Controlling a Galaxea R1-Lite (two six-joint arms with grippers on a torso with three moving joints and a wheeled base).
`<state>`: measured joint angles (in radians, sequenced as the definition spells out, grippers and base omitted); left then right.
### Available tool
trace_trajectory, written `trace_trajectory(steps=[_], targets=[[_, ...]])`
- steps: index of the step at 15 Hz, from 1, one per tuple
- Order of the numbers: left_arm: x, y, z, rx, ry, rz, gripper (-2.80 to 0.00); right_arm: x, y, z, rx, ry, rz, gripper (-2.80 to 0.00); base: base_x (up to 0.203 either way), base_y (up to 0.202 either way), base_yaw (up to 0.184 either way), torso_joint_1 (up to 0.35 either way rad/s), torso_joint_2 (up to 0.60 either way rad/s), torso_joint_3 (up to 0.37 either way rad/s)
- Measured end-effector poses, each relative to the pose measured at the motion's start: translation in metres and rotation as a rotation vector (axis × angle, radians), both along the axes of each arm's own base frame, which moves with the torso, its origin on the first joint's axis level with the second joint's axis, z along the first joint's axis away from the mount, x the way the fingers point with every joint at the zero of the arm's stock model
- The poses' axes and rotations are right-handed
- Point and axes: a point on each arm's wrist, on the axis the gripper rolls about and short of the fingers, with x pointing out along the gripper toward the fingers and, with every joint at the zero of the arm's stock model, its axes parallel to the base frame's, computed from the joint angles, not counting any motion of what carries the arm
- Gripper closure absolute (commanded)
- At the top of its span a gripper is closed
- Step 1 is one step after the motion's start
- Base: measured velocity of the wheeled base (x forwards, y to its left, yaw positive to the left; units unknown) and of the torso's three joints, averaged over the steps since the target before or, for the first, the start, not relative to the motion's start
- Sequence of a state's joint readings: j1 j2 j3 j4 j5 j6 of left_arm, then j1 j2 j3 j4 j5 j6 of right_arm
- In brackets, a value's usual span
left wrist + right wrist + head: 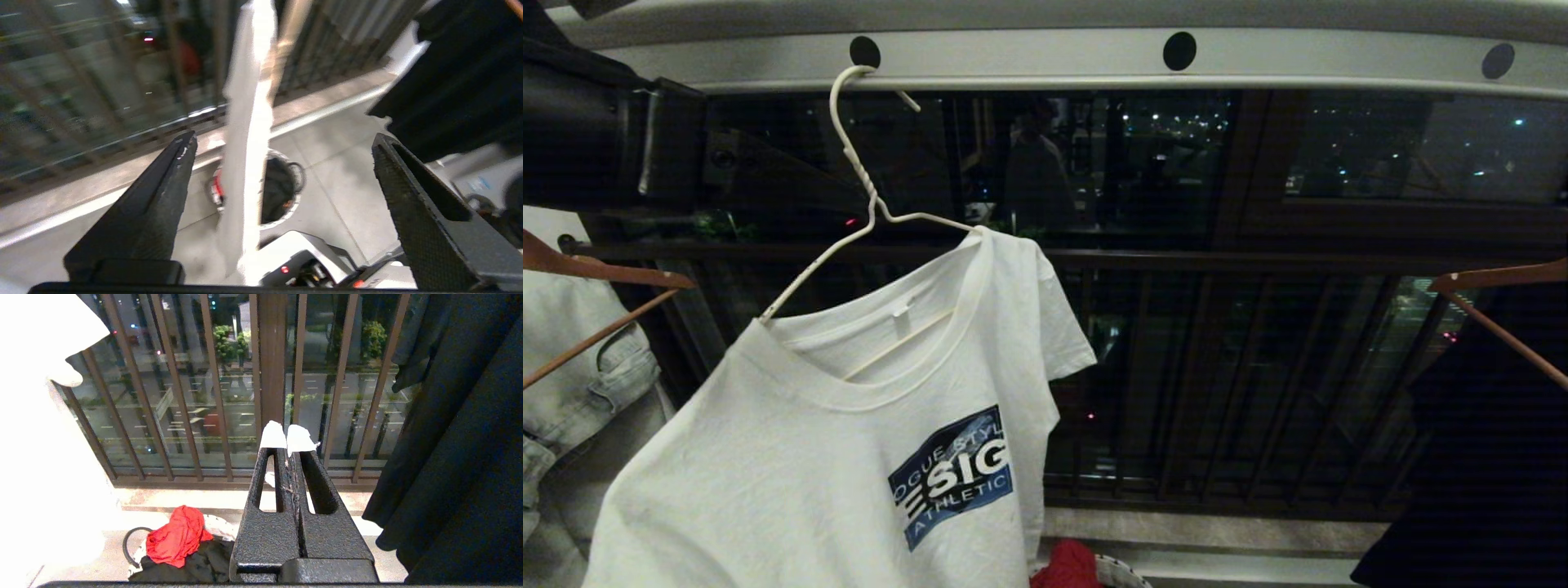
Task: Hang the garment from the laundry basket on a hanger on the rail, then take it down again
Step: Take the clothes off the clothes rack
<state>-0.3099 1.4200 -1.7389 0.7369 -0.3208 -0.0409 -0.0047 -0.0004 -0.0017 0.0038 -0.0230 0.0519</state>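
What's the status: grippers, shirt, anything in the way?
Left gripper open, holding nothing; right gripper shut, empty. Shirt on hanger, tilted, hooked on rail. Jeans hang close beside it.

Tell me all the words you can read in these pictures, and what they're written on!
All are on the slanted blue-and-black print on the white T-shirt:
"OGUE STYL", top line, cut off at both ends by the print's edges.
"ESIG", big white letters, cut off too.
"ATHLETIC", bottom line.
The small neck tag shows no readable text.
Nothing else carries words.
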Motion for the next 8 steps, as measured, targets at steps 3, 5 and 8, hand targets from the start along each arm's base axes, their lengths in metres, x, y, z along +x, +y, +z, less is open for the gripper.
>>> trace_trajectory(steps=[3,5,8], targets=[[0.016,-0.018,-0.007,0.002,-0.037,0.005,-2.80,0.000,0.000,0.000,0.000,0.000,0.000,0.00,0.000,0.000,0.000,0.000,0.00,0.000],[0.029,-0.028,-0.017,0.040,-0.045,0.070,-2.80,0.000,0.000,0.000,0.000,0.000,0.000,0.00,0.000,0.000,0.000,0.000,0.00,0.000],[0.045,-0.037,-0.029,0.032,-0.091,0.092,-2.80,0.000,0.000,0.000,0.000,0.000,0.000,0.00,0.000,0.000,0.000,0.000,0.00,0.000]])
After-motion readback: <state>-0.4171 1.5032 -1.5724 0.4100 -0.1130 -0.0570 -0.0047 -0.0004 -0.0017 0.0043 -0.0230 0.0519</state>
